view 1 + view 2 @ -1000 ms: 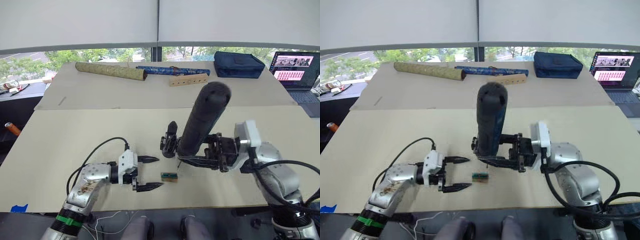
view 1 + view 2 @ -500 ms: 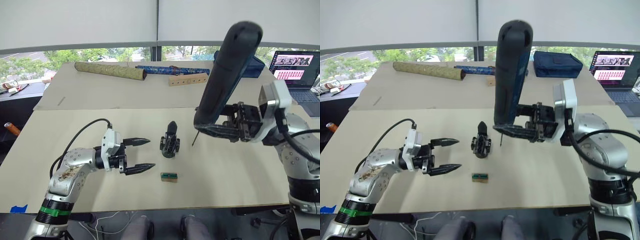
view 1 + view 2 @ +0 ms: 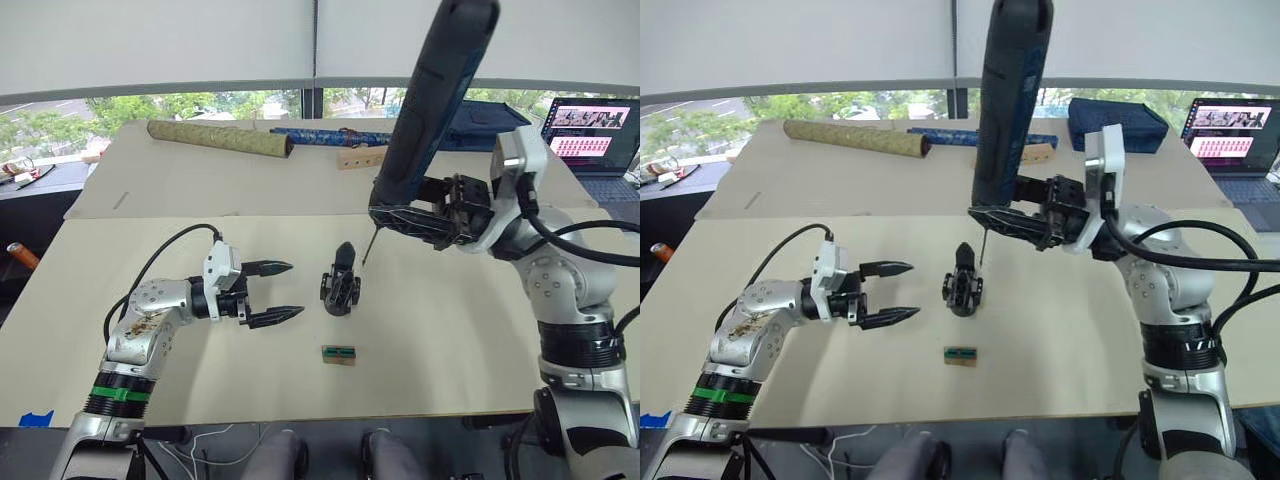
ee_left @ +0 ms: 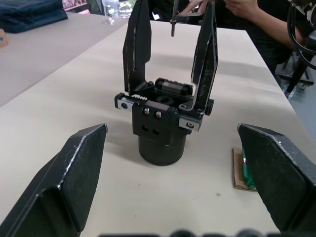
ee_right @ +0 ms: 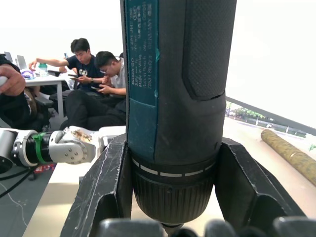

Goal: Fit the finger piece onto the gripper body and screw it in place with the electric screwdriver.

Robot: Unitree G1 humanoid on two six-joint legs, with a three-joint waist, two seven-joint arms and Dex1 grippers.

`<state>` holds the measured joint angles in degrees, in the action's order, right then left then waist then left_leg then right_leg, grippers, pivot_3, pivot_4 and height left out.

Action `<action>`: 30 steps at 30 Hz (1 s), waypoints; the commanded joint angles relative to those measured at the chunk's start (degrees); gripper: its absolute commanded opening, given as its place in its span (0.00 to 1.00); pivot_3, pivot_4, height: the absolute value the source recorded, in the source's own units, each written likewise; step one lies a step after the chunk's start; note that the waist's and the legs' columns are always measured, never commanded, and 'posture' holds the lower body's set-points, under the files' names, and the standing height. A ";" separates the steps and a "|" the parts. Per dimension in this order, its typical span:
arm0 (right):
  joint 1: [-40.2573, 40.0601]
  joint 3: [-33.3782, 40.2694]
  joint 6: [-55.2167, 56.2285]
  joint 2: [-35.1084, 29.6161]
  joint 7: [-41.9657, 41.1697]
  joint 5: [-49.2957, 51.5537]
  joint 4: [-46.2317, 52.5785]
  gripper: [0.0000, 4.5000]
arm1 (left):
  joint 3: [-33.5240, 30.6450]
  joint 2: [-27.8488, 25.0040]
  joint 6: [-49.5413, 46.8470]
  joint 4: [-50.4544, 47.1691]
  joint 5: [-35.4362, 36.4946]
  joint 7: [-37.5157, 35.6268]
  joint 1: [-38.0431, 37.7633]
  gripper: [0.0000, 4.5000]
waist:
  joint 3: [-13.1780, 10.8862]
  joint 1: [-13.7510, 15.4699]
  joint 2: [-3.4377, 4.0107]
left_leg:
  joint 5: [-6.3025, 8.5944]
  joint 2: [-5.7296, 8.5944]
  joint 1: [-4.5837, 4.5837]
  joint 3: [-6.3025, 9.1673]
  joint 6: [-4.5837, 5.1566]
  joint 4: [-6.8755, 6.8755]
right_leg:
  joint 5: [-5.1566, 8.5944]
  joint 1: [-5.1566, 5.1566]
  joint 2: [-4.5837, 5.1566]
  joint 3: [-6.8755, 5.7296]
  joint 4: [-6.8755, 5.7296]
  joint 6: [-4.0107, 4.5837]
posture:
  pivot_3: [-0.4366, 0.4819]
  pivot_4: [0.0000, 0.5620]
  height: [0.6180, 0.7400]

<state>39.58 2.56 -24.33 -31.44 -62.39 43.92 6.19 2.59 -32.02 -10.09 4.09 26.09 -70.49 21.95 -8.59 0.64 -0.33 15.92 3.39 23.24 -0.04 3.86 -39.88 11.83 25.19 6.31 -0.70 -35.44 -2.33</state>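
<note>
A: Right gripper (image 3: 425, 218)?
B: Clamped on the screwdriver (image 3: 432, 105), low on its barrel, one finger on each side. Held above the table (image 3: 470, 330), rounded end up and leaning right, bit (image 3: 368, 246) pointing down, tip just right of the body's upright fingers and apart from them.

A: Left gripper (image 3: 278, 291)?
B: Spread wide, holding nothing. Aimed rightward, just left of the body (image 3: 339, 290) and not touching it.

A: Body itself?
B: Upright on its round base, mid-table, between the two grippers. Seen from the left wrist: two tall black fingers (image 4: 138, 42) rising from the block, screw heads showing on its face.

A: Finger piece?
B: Cannot tell it apart as a loose part; both fingers stand on the body.

A: Remainder?
B: Small tan-and-green block (image 3: 338, 354) near of the body. At the far side: patterned roll (image 3: 220, 138), wooden block with holes (image 3: 357, 157), dark bag (image 3: 1118, 123). Laptop (image 3: 592, 129) far right.
</note>
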 commanded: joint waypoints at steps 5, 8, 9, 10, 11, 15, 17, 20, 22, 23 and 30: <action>2.93 -1.32 0.10 3.53 1.43 -0.88 1.64 0.42 | 1.65 2.28 4.20 3.84 -3.05 -0.35 2.41 1.00 | 0.00 -0.07 0.00 | -0.01 0.04 0.00 -0.01 0.00 -0.03 | 0.00 0.04 -0.02 0.00 -0.38 0.00 | 0.48 0.27 1.00; 3.26 -2.09 -0.06 4.70 1.45 -1.76 1.31 0.42 | 2.10 3.20 5.44 5.59 -4.18 -0.56 3.11 1.00 | 0.00 -0.04 0.00 | -0.02 0.05 0.00 0.00 -0.01 -0.07 | 0.00 0.03 -0.06 -0.02 -0.41 0.00 | 0.48 0.27 1.00; 3.43 -2.64 -0.23 5.20 1.61 -2.28 1.09 0.42 | 2.29 3.53 6.00 6.47 -4.62 -0.62 3.46 1.00 | 0.00 -0.09 0.00 | -0.02 0.06 0.00 0.00 -0.01 -0.08 | 0.00 0.03 -0.07 -0.02 -0.42 0.00 | 0.48 0.27 1.00; 3.53 -3.18 -0.38 5.59 1.63 -2.65 0.96 0.42 | 2.47 3.79 6.47 7.25 -4.97 -0.67 3.76 1.00 | 0.00 -0.13 0.00 | -0.02 0.05 0.00 -0.01 -0.01 -0.09 | 0.00 0.03 -0.08 -0.01 -0.43 0.00 | 0.48 0.27 1.00; 3.59 -3.52 -0.47 5.86 1.61 -2.94 0.88 0.42 | 2.59 3.97 6.84 7.81 -5.21 -0.72 3.98 1.00 | 0.00 -0.15 0.00 | -0.02 0.05 -0.01 -0.01 -0.01 -0.08 | 0.00 0.03 -0.09 -0.01 -0.44 0.00 | 0.48 0.27 1.00; 3.87 -4.75 -0.98 6.98 1.22 -4.16 0.34 0.42 | 3.07 5.22 8.12 9.91 -6.28 -0.58 5.07 1.00 | 0.00 -0.12 0.00 | -0.04 0.06 -0.01 0.00 -0.02 -0.09 | 0.00 0.04 -0.12 -0.03 -0.47 0.00 | 0.48 0.27 1.00; 3.96 -5.17 -1.03 7.16 0.87 -4.63 0.10 0.42 | 3.23 5.64 8.64 10.67 -6.69 -0.55 5.39 1.00 | 0.00 -0.15 0.00 | -0.04 0.08 0.00 0.00 -0.02 -0.11 | 0.00 0.04 -0.12 -0.04 -0.47 0.00 | 0.48 0.27 1.00; 4.12 -5.64 -1.28 7.26 0.37 -5.15 -0.35 0.42 | 3.45 6.27 9.24 11.53 -7.29 -0.45 5.69 1.00 | 0.00 -0.14 0.00 | -0.04 0.09 0.00 0.00 -0.02 -0.12 | 0.00 0.04 -0.13 -0.04 -0.48 0.00 | 0.48 0.27 1.00; 4.22 -5.90 -1.48 7.27 0.06 -5.54 -0.64 0.42 | 3.61 6.66 9.64 12.08 -7.63 -0.39 5.79 1.00 | 0.00 -0.15 0.00 | -0.04 0.10 0.00 0.00 -0.02 -0.12 | 0.00 0.04 -0.13 -0.04 -0.48 0.00 | 0.48 0.27 1.00; 4.27 -5.96 -1.54 7.28 -0.12 -5.78 -0.75 0.42 | 3.65 6.80 9.84 12.32 -7.79 -0.39 5.83 1.00 | 0.00 -0.15 0.00 | -0.04 0.10 0.00 0.00 -0.02 -0.13 | 0.00 0.04 -0.13 -0.04 -0.49 0.00 | 0.48 0.27 1.00; 4.16 -5.91 -2.54 6.91 -1.36 -6.51 -0.77 0.42 | 3.96 7.56 10.05 12.56 -8.39 -0.49 5.74 1.00 | 0.00 -0.17 0.00 | -0.04 0.10 0.00 0.00 -0.02 -0.14 | 0.00 0.04 -0.15 -0.05 -0.52 0.00 | 0.48 0.27 1.00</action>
<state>42.06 -4.19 -27.04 -24.25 -63.38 36.59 3.92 6.60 -24.52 -1.21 17.29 17.86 -70.79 26.85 -8.59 0.46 -0.33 15.89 3.50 23.24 -0.04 3.84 -40.03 11.83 25.23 6.17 -0.75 -35.97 -2.34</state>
